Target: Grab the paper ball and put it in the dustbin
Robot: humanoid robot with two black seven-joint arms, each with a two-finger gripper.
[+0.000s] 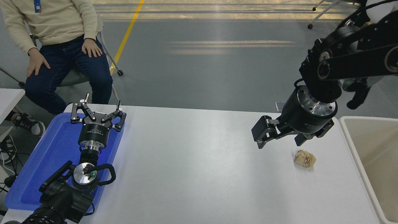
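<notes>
right gripper (279, 137) hung open high above the paper ball (305, 158); approach step, next calling for descent and closing around it.

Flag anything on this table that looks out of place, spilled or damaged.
Only the paper ball stands out: a crumpled wad lying loose on the white table, beside the dustbin rather than in it. The right gripper hangs open above it. Nothing looks spilled or broken.

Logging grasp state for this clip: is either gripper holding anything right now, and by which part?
Nothing is held. The right gripper hangs open above the table, apart from the paper ball. The left gripper is open and empty over the blue tray.
</notes>
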